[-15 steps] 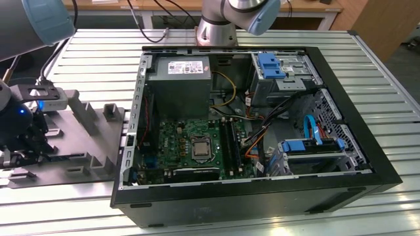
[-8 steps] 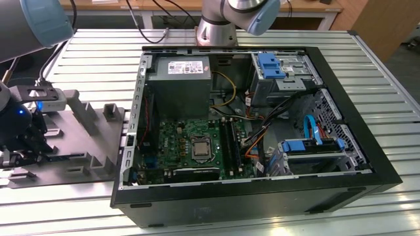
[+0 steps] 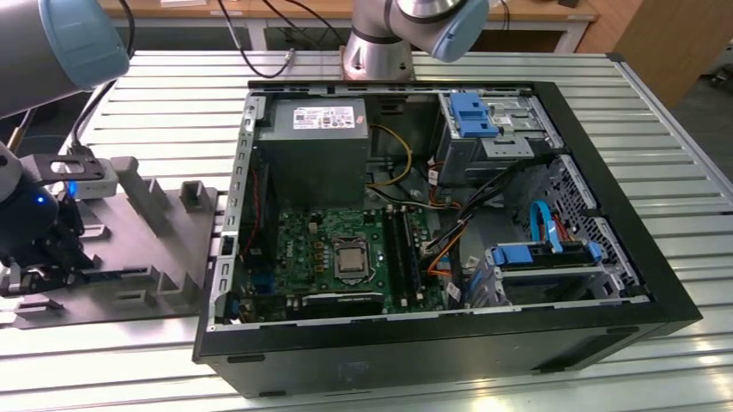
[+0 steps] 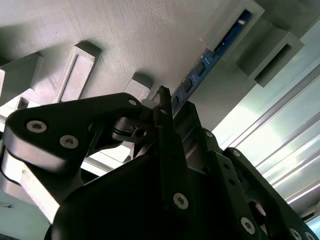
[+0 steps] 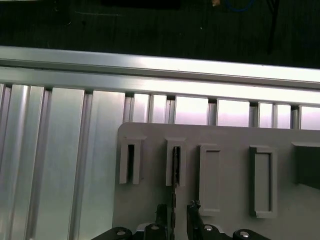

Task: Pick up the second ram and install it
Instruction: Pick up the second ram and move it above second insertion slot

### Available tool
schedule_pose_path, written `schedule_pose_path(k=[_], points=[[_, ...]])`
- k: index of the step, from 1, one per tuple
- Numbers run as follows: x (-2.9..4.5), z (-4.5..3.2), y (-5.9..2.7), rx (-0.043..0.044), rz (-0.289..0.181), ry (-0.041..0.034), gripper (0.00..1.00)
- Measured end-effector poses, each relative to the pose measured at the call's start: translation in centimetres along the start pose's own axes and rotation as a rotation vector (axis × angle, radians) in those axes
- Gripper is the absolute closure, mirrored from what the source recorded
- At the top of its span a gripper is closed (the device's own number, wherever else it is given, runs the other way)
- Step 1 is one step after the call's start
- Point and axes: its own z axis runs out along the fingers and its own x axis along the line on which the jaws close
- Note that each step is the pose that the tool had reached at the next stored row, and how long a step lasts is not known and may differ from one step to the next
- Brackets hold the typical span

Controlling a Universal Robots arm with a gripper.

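The second ram (image 4: 210, 57) is a thin blue board with dark chips, standing on edge in a slot of the grey holder plate (image 4: 140, 35). In the first wrist view the ram (image 5: 176, 162) shows edge-on in its slot. My gripper (image 5: 177, 209) straddles its near end, one finger (image 5: 161, 216) on each side with small gaps, so it is open around the ram. In the second wrist view the gripper (image 4: 172, 102) sits low over the ram's end. In the exterior view the gripper (image 3: 44, 262) hangs over the holder plate (image 3: 149, 257) at the exterior view's left.
An open computer case (image 3: 641, 283) lies to the exterior view's right of the plate, with the motherboard (image 3: 343, 253) and its long black memory slots (image 3: 401, 249) inside. Blue drive clips (image 3: 472, 113), cables and a power supply (image 3: 311, 129) fill the case. The holder has more raised slots (image 5: 262, 180).
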Motion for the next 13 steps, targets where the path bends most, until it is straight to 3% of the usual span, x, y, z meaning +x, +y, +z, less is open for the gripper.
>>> schedule_pose_path(k=[7,9,10,13], points=[[0.00,0.03,0.00,0.0002,0.000,-0.0002,0.70],[0.00,0.04,0.00,0.0002,0.000,-0.0001,0.72],[0.00,0.04,0.00,0.0002,0.000,-0.0001,0.79],[0.00,0.04,0.00,0.0002,0.000,-0.0001,0.79]])
